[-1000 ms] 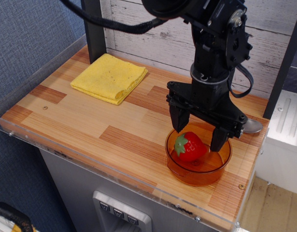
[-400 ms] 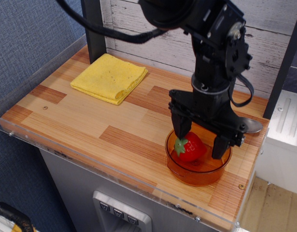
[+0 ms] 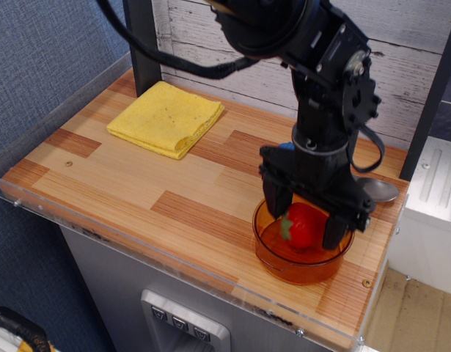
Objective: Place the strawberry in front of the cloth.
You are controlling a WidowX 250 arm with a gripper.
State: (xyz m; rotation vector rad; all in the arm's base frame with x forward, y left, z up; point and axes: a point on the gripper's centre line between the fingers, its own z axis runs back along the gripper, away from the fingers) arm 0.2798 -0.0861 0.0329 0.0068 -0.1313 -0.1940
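At lower right of the frame, the strawberry [image 3: 304,226] sits in an orange bowl [image 3: 301,265], the gripper [image 3: 307,220] straddling it with jaws wide. Likely light, hard and slick; squeeze its broad red middle. The cloth [image 3: 166,118] lies upper left.

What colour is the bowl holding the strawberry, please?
Translucent orange bowl, clearest in the observation.image view.

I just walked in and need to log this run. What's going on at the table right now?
A single robot arm has its end effector lowered into the orange bowl near the front right of the wooden table. Its fingers straddle the red strawberry sitting in the bowl, open and not visibly clamped on it. The yellow cloth lies folded at the back left, with nothing placed in front of it yet. A spoon rests behind the bowl.
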